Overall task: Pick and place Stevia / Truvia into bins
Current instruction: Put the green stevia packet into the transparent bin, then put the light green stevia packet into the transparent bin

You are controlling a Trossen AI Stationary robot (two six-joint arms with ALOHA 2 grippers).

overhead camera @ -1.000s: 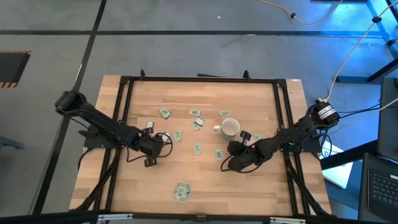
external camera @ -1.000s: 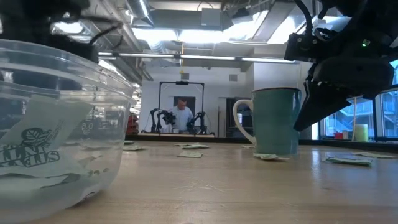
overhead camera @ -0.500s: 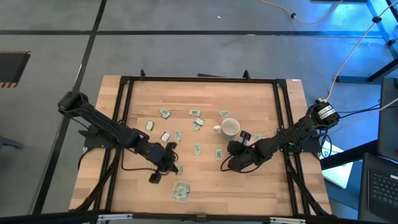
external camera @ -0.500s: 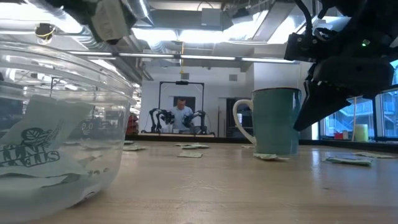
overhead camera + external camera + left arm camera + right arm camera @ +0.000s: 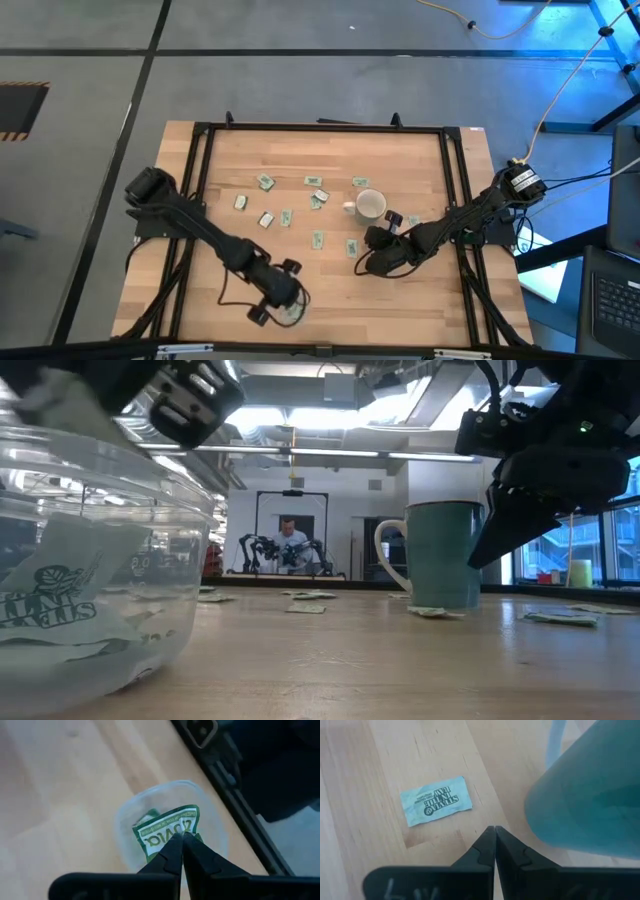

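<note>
Sachet (image 5: 167, 826) of Truvia was pinched at its edge between the closed fingers of the left gripper (image 5: 182, 838) and hung directly over the clear plastic dish (image 5: 131, 811) near the front edge of the desk (image 5: 420, 310), left of centre. One second before, the left arm had been back over the scattered sachets toward the left side of the desk; half a second before it was midway; it had now arrived above the dish, so the carry looked complete and only the release remained. Dish already held at least one other sachet (image 5: 55, 605), printed side toward the low camera. Remaining loose sachets (image 5: 266, 182) lay spread across the middle of the desk, around and to the left of the teal mug (image 5: 371, 205); roughly ten appeared still to be collected. Right gripper (image 5: 494, 831) had not moved over the same interval: fingers pressed together, holding nothing, poised low beside the mug with one Stevia sachet (image 5: 436, 800) lying flat on the wood just ahead of its tips, not touching. Judgement: opening the left fingers here should drop the sachet inside the rim, though a light paper sachet could catch the dish edge.
</note>
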